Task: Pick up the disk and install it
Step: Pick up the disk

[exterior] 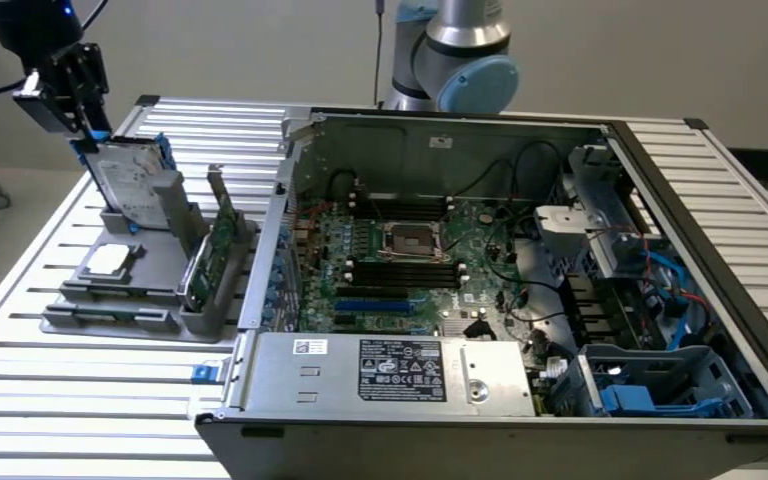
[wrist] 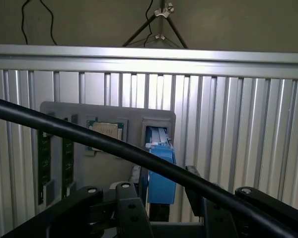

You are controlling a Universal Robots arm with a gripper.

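The disk (exterior: 133, 180), silver-grey with a white label and a blue frame, stands on edge in the grey holder (exterior: 117, 315) at the exterior view's left. My gripper (exterior: 91, 128) hangs over the disk's upper far corner, its fingers down at the blue frame. In the wrist view the disk's blue edge (wrist: 161, 166) lies between the two dark fingers (wrist: 136, 178), with a gap showing on one side. The gripper (wrist: 164, 182) is open and the disk still rests in its slot.
The holder also carries a square silver chip (exterior: 108, 260) and an upright green circuit card (exterior: 217, 250). An open computer case (exterior: 307, 375) fills the slatted table's middle, with a blue drive bay (exterior: 664, 385) at its near corner. A black cable (wrist: 89, 136) crosses the wrist view.
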